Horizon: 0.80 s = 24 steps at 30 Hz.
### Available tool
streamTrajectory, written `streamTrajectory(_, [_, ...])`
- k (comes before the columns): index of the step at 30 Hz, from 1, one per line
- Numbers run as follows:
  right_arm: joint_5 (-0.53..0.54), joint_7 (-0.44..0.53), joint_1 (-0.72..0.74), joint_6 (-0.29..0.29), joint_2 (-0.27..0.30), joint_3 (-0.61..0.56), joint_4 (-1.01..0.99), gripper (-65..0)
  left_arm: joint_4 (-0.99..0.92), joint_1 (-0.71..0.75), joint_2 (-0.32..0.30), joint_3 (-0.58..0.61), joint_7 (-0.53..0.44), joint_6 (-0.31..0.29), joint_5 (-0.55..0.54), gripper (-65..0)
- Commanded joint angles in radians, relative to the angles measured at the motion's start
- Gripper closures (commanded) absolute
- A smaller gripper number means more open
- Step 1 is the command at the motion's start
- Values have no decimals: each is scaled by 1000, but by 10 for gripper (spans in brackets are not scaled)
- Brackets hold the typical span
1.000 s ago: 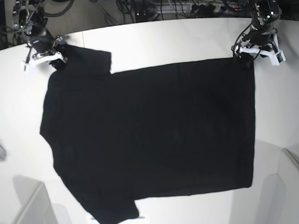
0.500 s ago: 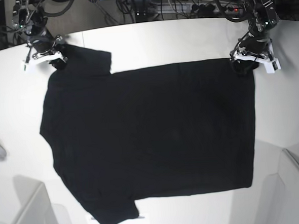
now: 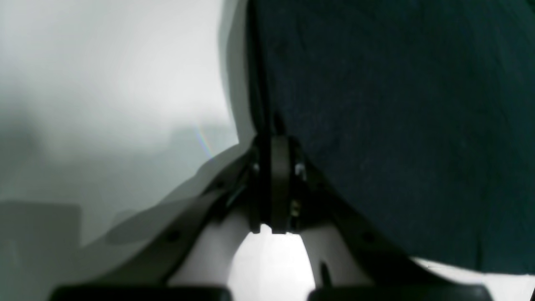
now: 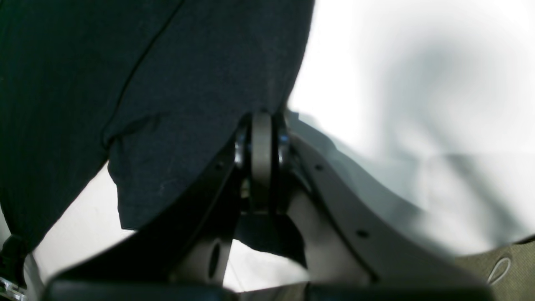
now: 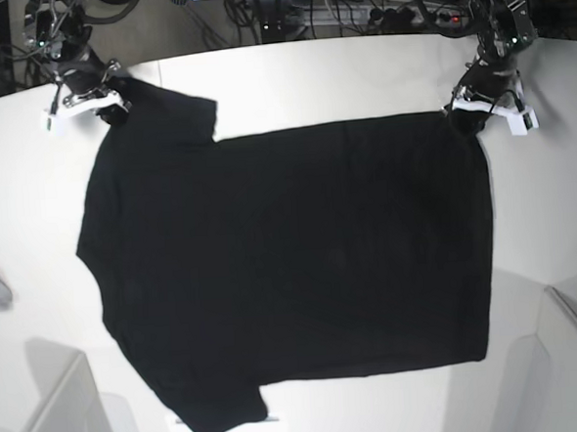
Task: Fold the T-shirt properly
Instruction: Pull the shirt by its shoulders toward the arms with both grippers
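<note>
T-shirt [image 5: 292, 265] flat, plain side up, long axis left-right; both grippers' fingers [image 3: 273, 175] apparently pinch its corners.

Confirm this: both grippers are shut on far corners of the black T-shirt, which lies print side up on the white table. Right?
Not quite. The T-shirt lies plain black side up; the base view shows no print. The left gripper and right gripper are shut on its far corners, on the white table.

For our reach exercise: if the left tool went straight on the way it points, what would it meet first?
Probably more of the T-shirt, whose edge the shut left tool pinches; depth is unclear.
</note>
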Motion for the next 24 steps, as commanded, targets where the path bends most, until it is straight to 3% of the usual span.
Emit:
streamTrajectory(1, [-22,-32,-21,-24,7,3,1,0,11,23,-4,-1,66,26,31,0])
streamTrajectory(13, [-22,-32,-108,-24,7,4,92,0,195,171,-7,-4,63,26,34,0])
streamTrajectory(24, [-22,-36,-197,-24,5,4,219,0,218,197,-45,-127,66,24,34,0])
